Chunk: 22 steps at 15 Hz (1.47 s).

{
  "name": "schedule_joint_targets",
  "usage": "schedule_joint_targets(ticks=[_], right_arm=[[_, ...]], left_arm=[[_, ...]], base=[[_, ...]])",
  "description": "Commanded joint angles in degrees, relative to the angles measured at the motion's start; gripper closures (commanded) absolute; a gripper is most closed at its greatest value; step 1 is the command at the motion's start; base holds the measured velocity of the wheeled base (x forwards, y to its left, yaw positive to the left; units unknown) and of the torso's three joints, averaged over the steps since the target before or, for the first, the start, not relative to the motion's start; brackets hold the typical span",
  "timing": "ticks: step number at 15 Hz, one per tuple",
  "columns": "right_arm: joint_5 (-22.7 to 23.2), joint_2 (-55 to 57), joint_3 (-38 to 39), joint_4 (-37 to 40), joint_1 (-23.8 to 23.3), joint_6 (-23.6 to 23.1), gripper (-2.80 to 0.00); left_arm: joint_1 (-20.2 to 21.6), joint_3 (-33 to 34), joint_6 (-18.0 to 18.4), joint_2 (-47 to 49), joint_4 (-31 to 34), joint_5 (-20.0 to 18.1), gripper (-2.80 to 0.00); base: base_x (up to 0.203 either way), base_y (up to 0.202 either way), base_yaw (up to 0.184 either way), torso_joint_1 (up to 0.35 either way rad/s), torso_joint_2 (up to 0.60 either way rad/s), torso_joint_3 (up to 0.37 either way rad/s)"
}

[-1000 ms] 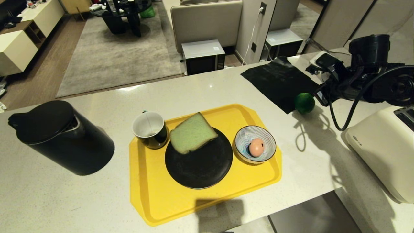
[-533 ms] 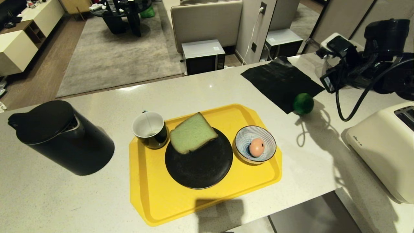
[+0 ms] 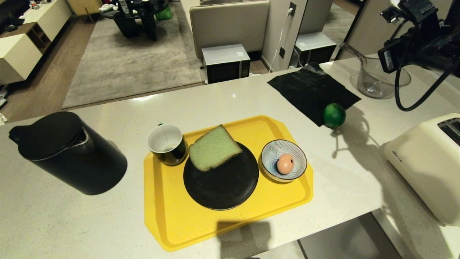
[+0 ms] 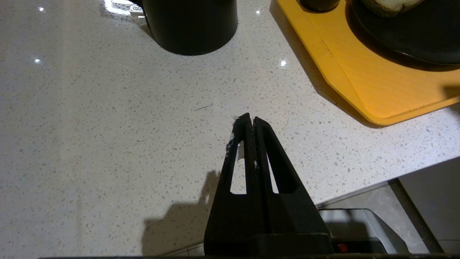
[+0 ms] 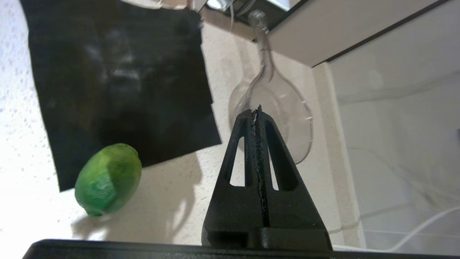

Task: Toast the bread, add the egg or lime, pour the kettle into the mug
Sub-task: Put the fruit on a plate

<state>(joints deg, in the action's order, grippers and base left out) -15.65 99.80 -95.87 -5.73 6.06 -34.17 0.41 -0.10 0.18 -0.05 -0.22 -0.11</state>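
A yellow tray (image 3: 172, 216) is sitting on the pale speckled worktop (image 3: 54, 223). A black plate (image 3: 222, 183) is carrying the pale green bread (image 3: 214, 148). The mug (image 3: 167, 144) is showing black outside, white inside. The striped blue-and-white bowl (image 3: 284, 154) is cradling a pinkish egg (image 3: 285, 163). The lime (image 3: 334, 115) is gleaming dark green; the kettle (image 3: 68, 156) is matte black.

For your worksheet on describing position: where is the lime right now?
In the head view the lime lies on the counter to the right, at the near corner of the black mat, beyond the yellow tray.
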Motion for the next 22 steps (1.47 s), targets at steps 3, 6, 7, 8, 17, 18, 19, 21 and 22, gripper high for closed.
schedule_joint_targets(ticks=[3, 6, 7, 8, 17, 18, 19, 21, 22], right_arm=[[-0.3, -2.3, -0.4, 0.2, -0.1, -0.2, 0.0], [-0.4, -2.6, -0.5, 0.2, 0.0, -0.2, 0.0], [-0.4, -2.7, -0.3, 0.2, 0.0, -0.2, 0.0], [-0.4, -2.7, -0.3, 0.2, 0.0, -0.2, 0.0], [1.3, -6.6, 1.0, 5.6, 2.0, 0.2, 0.0], [1.3, -6.9, 1.5, 5.7, 2.3, 0.8, 0.0], [1.3, -6.9, 1.5, 5.7, 2.3, 0.9, 0.0], [1.3, -6.8, 1.5, 5.7, 2.3, 0.9, 0.0], [1.3, -6.8, 1.5, 5.7, 2.3, 0.9, 0.0]], left_arm=[[0.0, 0.0, 0.0, 0.0, 0.0, 0.0, 0.0], [0.0, 0.0, -0.1, 0.0, 0.0, 0.0, 0.0], [0.0, 0.0, -0.1, 0.0, 0.0, 0.0, 0.0], [0.0, 0.0, -0.1, 0.0, 0.0, 0.0, 0.0], [0.0, 0.0, 0.0, 0.0, 0.0, 0.0, 0.0], [0.0, 0.0, 0.0, 0.0, 0.0, 0.0, 0.0], [0.0, 0.0, 0.0, 0.0, 0.0, 0.0, 0.0], [0.0, 0.0, -0.1, 0.0, 0.0, 0.0, 0.0], [0.0, 0.0, -0.1, 0.0, 0.0, 0.0, 0.0]], base=[[0.0, 0.0, 0.0, 0.0, 0.0, 0.0], [0.0, 0.0, 0.0, 0.0, 0.0, 0.0], [0.0, 0.0, 0.0, 0.0, 0.0, 0.0], [0.0, 0.0, 0.0, 0.0, 0.0, 0.0], [0.0, 0.0, 0.0, 0.0, 0.0, 0.0], [0.0, 0.0, 0.0, 0.0, 0.0, 0.0], [0.0, 0.0, 0.0, 0.0, 0.0, 0.0], [-0.152, 0.0, -0.002, 0.004, 0.01, -0.001], [-0.147, 0.0, 0.002, -0.012, 0.0, 0.007]])
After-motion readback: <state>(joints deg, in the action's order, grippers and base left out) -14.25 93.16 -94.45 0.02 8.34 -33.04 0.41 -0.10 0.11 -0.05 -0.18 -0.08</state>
